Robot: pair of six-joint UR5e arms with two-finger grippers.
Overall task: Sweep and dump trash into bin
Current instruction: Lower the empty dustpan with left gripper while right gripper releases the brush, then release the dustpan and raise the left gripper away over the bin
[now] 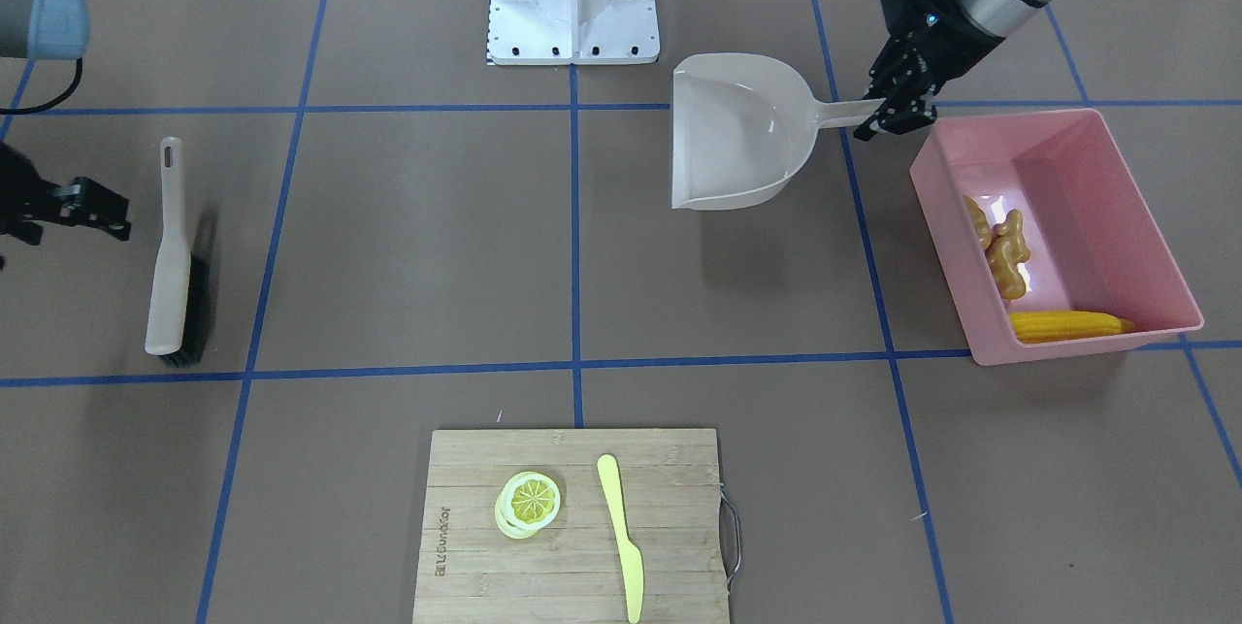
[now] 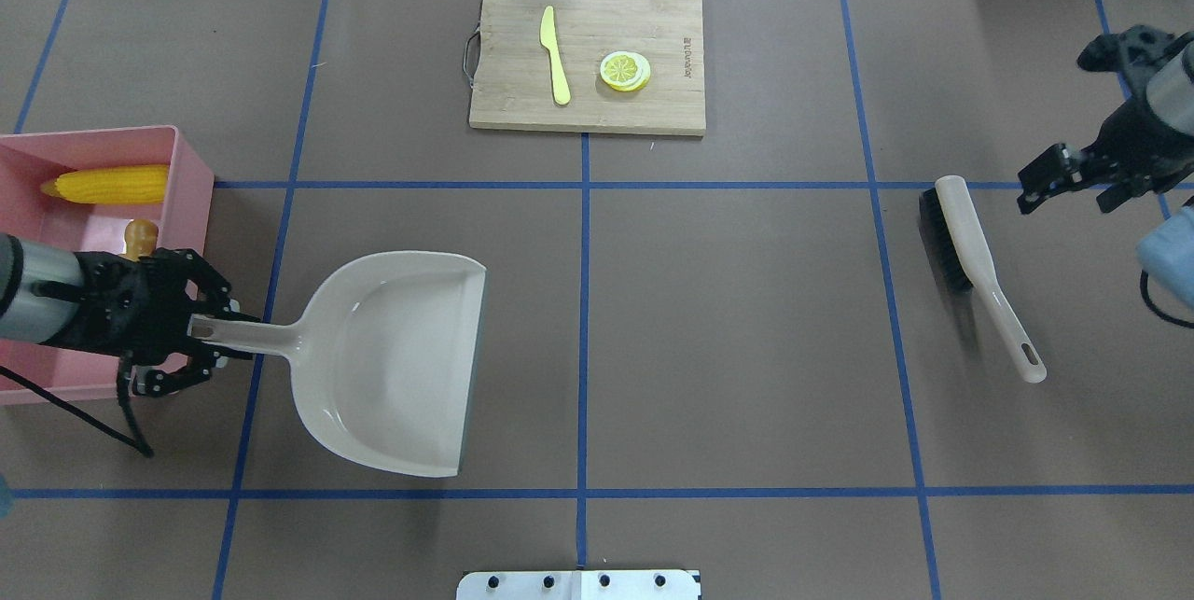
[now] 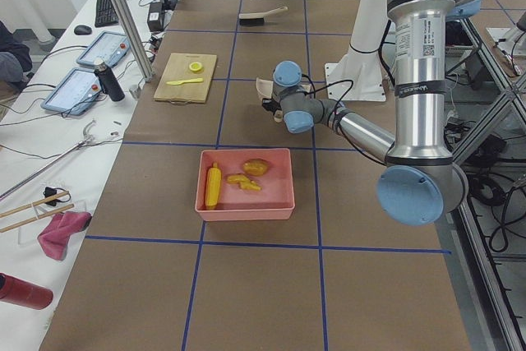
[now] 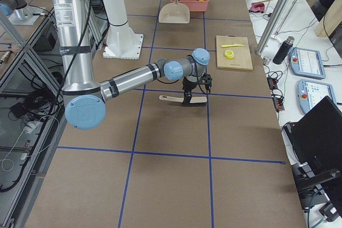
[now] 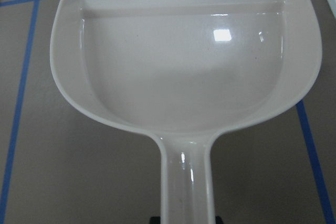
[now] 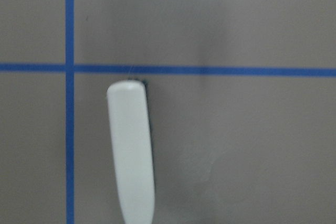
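If you check the bin at the robot's left end of the table, you will find all 3 pieces of trash inside it. The corn lies along the end wall farthest from the robot. The ginger sits near the middle, and the potato lies just beside it, toward the robot's side.

You can see the left gripper at the end of the dustpan handle, just beside the bin. Its jaws are closed in on the handle, and the left wrist view shows dark tips against both sides of it. The pan's mouth points away from the bin, toward the table's middle. You can tell from these views that the pan hangs well above the table.

On the other side, the right gripper hovers with its jaws spread wide and nothing between them. It is near the bristle end of the brush but apart from it. The brush lies on the table with its handle pointing toward the robot.

At the table's far edge from the robot, you have the board. It carries the lemon slice and the knife, near each other but not touching.
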